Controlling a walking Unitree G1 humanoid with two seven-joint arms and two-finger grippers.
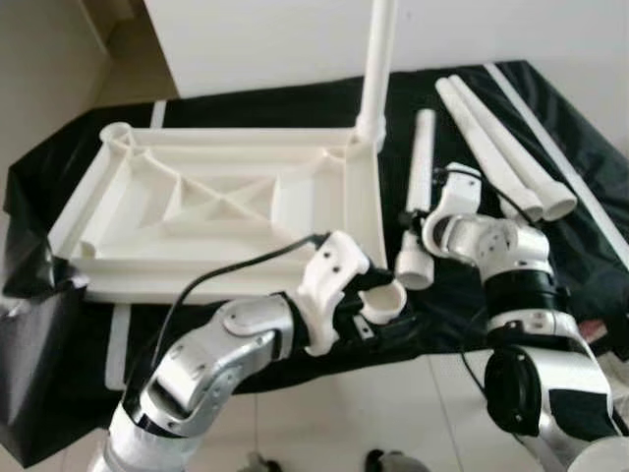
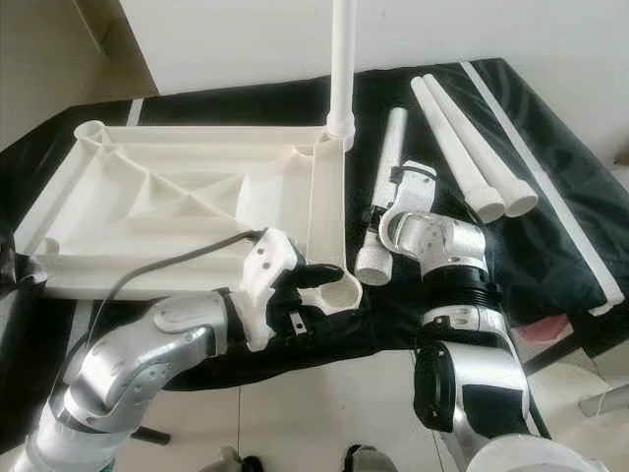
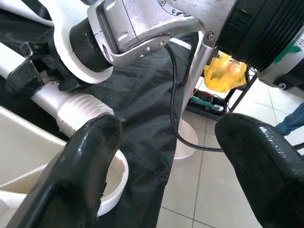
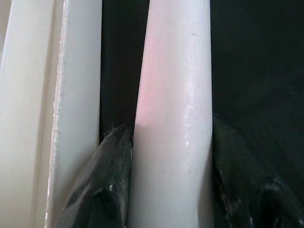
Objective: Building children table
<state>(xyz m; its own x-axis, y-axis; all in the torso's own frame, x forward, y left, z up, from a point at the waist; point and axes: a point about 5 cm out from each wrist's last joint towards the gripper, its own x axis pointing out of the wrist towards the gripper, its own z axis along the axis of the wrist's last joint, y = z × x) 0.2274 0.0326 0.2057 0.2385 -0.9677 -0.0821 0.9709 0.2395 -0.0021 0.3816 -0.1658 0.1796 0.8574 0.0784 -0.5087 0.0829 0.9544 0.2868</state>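
An upturned white plastic table top lies on a black cloth. One white leg stands upright in its far right corner. A loose leg lies just right of the top, and my right gripper is shut on it, one finger on each side. My left gripper is open at the near right corner, with one finger against the round empty socket.
Two more white legs lie side by side at the right, with a long thin white strip beyond them. The cloth's front edge hangs over tiled floor. A yellow bag sits on a black rack beside the table.
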